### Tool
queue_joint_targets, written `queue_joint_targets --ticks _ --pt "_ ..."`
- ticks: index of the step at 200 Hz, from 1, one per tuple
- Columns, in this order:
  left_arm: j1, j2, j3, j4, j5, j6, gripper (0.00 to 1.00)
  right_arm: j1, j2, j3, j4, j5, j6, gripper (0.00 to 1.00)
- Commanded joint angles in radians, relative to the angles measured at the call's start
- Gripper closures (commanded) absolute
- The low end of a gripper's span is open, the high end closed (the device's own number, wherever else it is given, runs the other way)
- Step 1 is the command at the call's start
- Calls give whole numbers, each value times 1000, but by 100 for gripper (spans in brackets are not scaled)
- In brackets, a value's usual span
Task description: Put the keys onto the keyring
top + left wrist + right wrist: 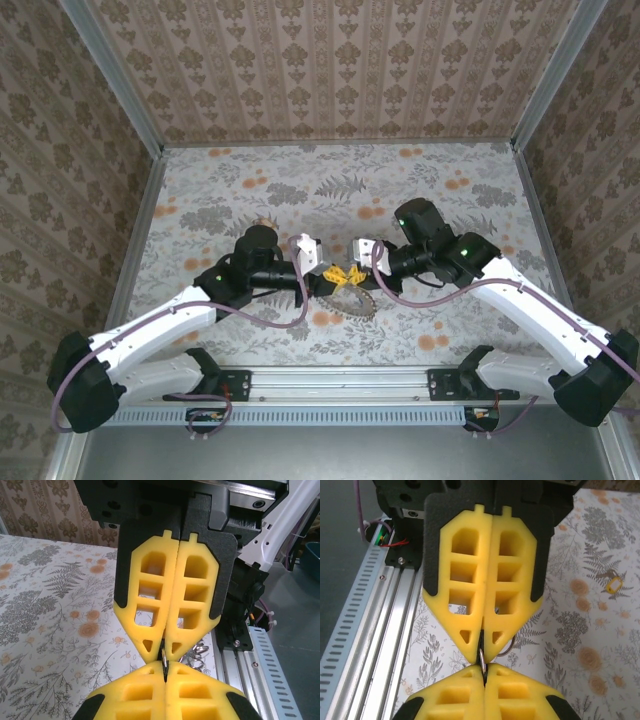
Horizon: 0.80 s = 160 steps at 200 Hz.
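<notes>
My two grippers meet tip to tip above the table's middle. Left gripper point(330, 281) and right gripper point(352, 275) are both shut. Between the facing tips a thin metal loop of the keyring point(482, 657) is pinched edge-on. In the left wrist view my left gripper point(165, 674) clamps that thin metal, and the keyring's silvery links point(198, 655) hang behind the right gripper's fingers point(192, 605). From above, the toothed keyring point(358, 304) hangs below the tips. A small key with a yellow-gold head point(612, 583) lies on the table. The blue and lilac keys are hidden.
The floral tablecloth point(300, 190) covers the table, with patterned walls on three sides. The aluminium rail point(340, 380) carrying the arm bases runs along the near edge, well away from the grippers. Purple cables point(270, 322) loop from both arms.
</notes>
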Motion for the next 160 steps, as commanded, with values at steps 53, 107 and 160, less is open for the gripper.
queue_joint_targets --ticks 53,107,160 --pt "13 -217 5 -221 -65 34 46 -9 -57 -119 349 -32 332 100" --pt "34 -286 -91 -168 -228 -57 61 -10 -51 -137 382 -51 386 100" --pt "38 -189 -58 -154 -176 -37 67 -7 -37 -147 420 -64 413 100"
